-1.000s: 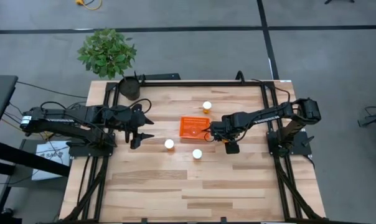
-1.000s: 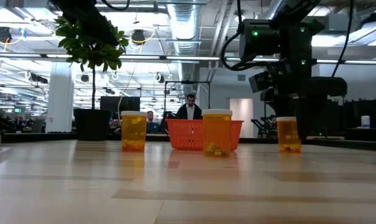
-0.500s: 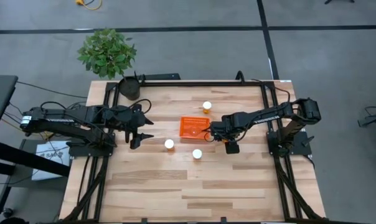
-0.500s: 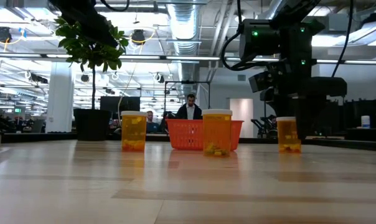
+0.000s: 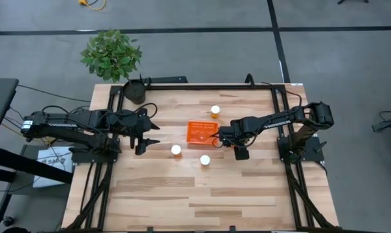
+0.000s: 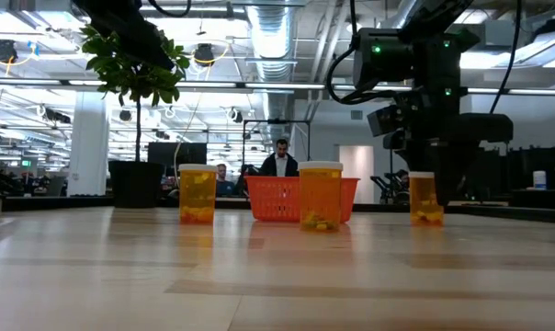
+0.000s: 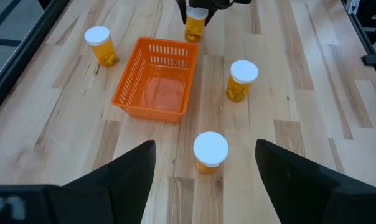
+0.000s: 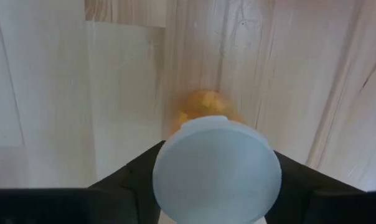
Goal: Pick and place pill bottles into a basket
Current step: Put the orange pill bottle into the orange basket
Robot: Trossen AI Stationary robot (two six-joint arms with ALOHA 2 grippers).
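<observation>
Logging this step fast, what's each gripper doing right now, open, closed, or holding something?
Left gripper: open, empty, waiting left of the basket.
Right gripper: closed on a pill bottle beside the basket's right side.

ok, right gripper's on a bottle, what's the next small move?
Probably lift. The right gripper looks shut on the bottle, which seems to stand on the table right beside the basket. Raise it above the rim before carrying it across.

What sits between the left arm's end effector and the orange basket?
One pill bottle stands between the left end effector and the basket, on the bare wood table; the left wrist view shows it.
</observation>
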